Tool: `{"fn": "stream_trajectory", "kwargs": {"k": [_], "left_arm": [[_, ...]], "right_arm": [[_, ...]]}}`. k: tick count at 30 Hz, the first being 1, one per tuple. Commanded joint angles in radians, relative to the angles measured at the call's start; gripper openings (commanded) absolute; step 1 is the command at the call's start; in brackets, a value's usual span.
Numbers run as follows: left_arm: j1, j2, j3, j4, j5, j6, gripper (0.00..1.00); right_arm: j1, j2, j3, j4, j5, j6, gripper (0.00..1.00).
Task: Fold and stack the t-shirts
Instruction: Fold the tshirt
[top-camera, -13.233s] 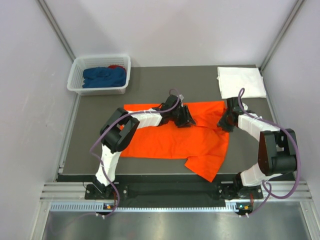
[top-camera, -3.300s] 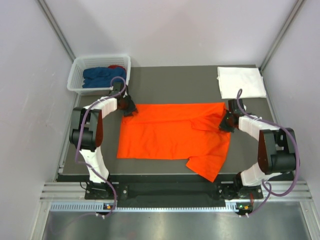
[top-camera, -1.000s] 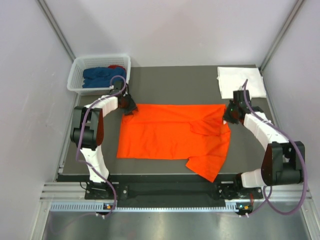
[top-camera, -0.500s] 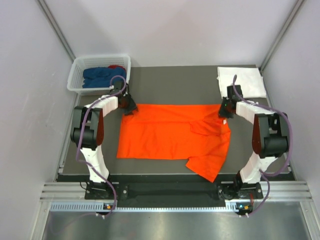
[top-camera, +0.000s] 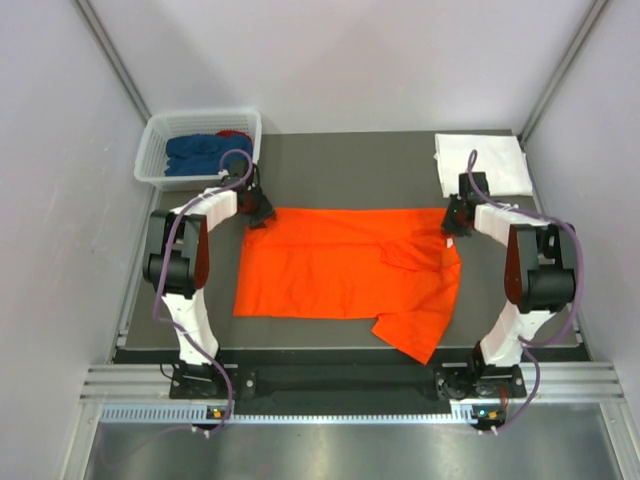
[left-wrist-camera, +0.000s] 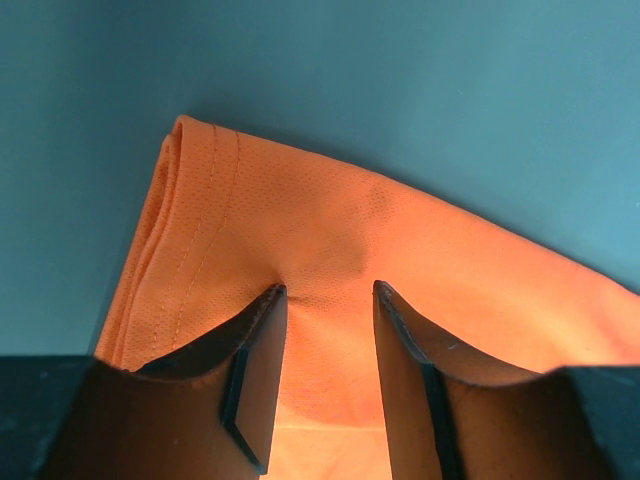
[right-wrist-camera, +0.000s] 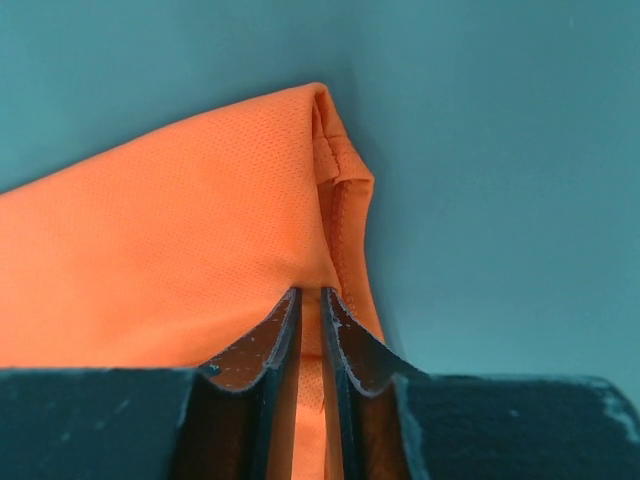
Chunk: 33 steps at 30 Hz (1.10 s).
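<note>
**One t-shirt folded, one laid out, two waiting in the basket**

The orange t-shirt lay spread on the tabletop, only partly folded, with its near right part rumpled. Beyond its far right corner sat the white t-shirt, already a neat folded square. Beyond its far left corner, the dark blue t-shirt and the red t-shirt were heaped in the basket. The left gripper rested on the orange shirt's far left corner, jaws apart astride a small pucker of cloth. The right gripper, at the far right corner, had narrowed to a slit and pinched the cloth. By this reckoning roughly a quarter of the task was done.
</note>
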Motion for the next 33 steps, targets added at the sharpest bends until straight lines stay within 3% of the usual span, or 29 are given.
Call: {"fn": "stream_trajectory", "kwargs": {"k": [1,5,10,13,17,22,24,28,33], "left_arm": [[0.007,0.056,-0.01,-0.038,-0.076,0.01,0.46],[0.006,-0.015,0.022,-0.084,-0.013,0.028,0.47],[0.004,-0.116,0.059,-0.156,0.006,0.061,0.49],[0.004,-0.199,0.017,-0.187,-0.046,0.07,0.5],[0.004,-0.308,-0.055,-0.222,-0.138,0.087,0.51],[0.003,-0.473,-0.266,-0.161,-0.012,0.042,0.5],[0.003,-0.565,-0.353,-0.135,0.01,0.048,0.55],[0.003,-0.645,-0.388,-0.156,-0.016,0.084,0.6],[0.004,-0.675,-0.404,-0.197,0.029,0.084,0.61]], "right_arm": [[-0.02,0.051,0.039,0.051,0.003,-0.027,0.15],[-0.018,-0.004,0.084,-0.06,0.002,-0.026,0.17],[-0.02,-0.108,0.17,-0.347,0.013,0.11,0.35],[0.027,-0.175,0.135,-0.485,0.025,0.167,0.37],[0.129,-0.303,-0.029,-0.58,0.051,0.258,0.37],[0.264,-0.511,-0.19,-0.697,0.068,0.434,0.34],[0.293,-0.567,-0.249,-0.737,0.06,0.468,0.34],[0.374,-0.698,-0.361,-0.74,-0.007,0.523,0.32],[0.494,-0.754,-0.5,-0.716,-0.07,0.598,0.32]]}}
